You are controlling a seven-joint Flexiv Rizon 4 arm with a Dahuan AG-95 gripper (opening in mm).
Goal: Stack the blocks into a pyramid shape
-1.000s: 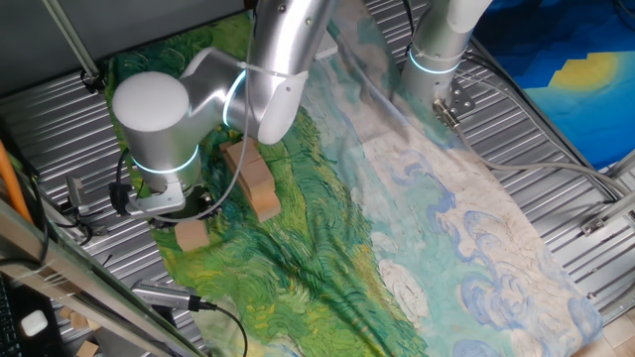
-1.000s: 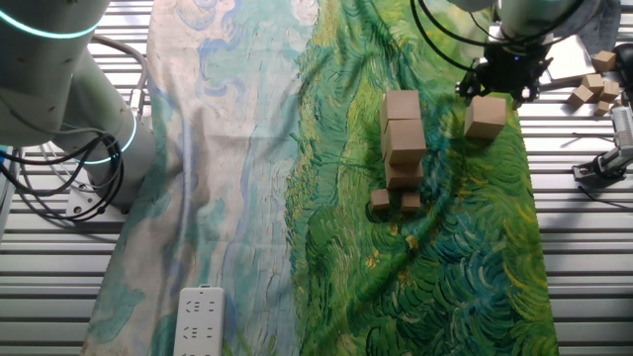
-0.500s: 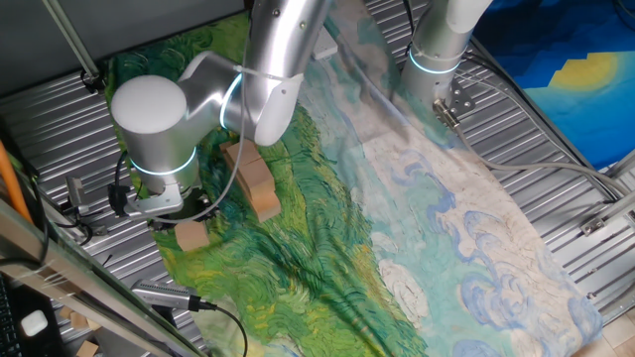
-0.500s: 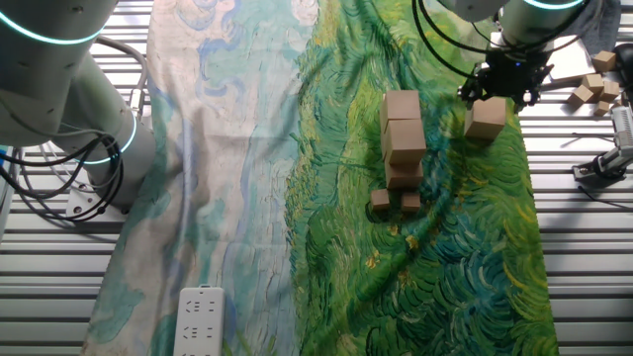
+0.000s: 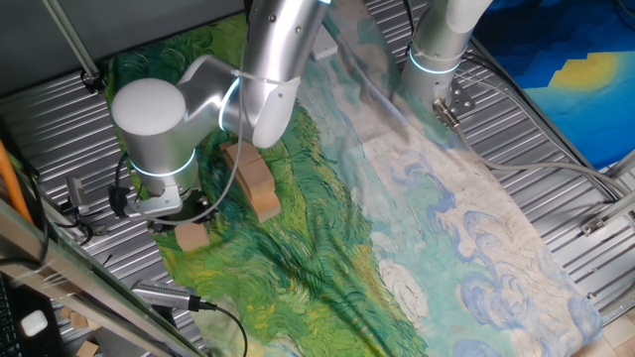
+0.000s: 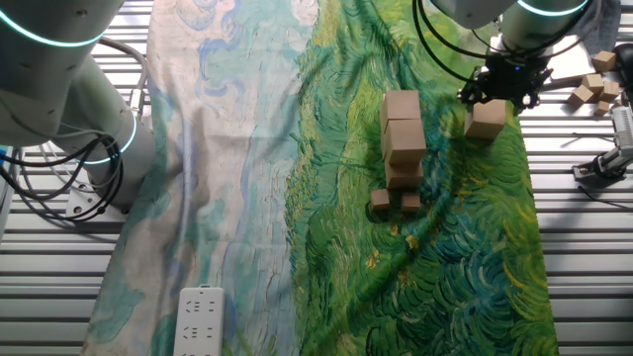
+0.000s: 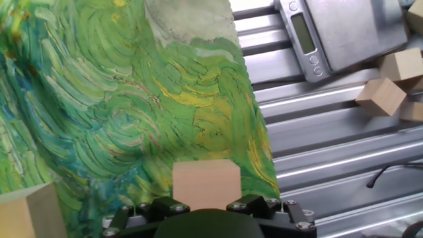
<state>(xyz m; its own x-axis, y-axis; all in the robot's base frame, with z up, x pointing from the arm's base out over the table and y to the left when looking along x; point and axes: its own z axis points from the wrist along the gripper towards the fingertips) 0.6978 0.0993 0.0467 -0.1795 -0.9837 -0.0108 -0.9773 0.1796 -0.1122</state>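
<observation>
I am seeing the tool [image 6: 502, 87] hanging right over a plain tan wooden block [image 6: 486, 119], a matte cube sitting near the edge of the painted cloth [image 6: 435, 267]. In the hand view that block [image 7: 206, 186] is showing square and flat-faced directly ahead of the black tool housing, but I cannot tell whether the fingers are apart or pressing on it.

The other blocks [image 6: 401, 138] are forming a tight row of larger cubes touching each other further in on the cloth, with two smaller cubes [image 6: 395, 202] lying just beside the row's end. From one fixed view the row [image 5: 253, 178] is partly hiding behind the arm.

The cloth is lying creased over a ribbed metal desk [image 6: 584, 247]. Bare ribbed desk is showing past the cloth's edge, where a grey scale [image 7: 344, 30] and loose wooden cubes [image 7: 386, 89] are resting.
</observation>
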